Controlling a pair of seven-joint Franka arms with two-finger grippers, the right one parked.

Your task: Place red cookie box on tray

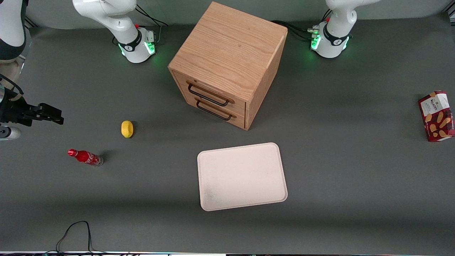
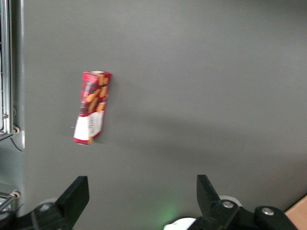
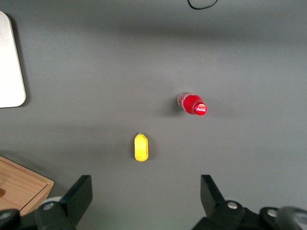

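**Box not yet picked up**

Our end effector (image 2: 139,201) hangs open and empty above the tabletop (image 2: 201,96). The red cookie box (image 2: 92,107) lies ahead of it, well apart, untouched. The tray (image 1: 241,176) sits bare; reaching, gripping, carrying and placing all remain.

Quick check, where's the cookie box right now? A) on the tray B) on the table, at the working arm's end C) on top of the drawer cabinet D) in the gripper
B: the cookie box lies on the table at the working arm's end, well away from the tray; the gripper hangs open above the table, holding nothing.
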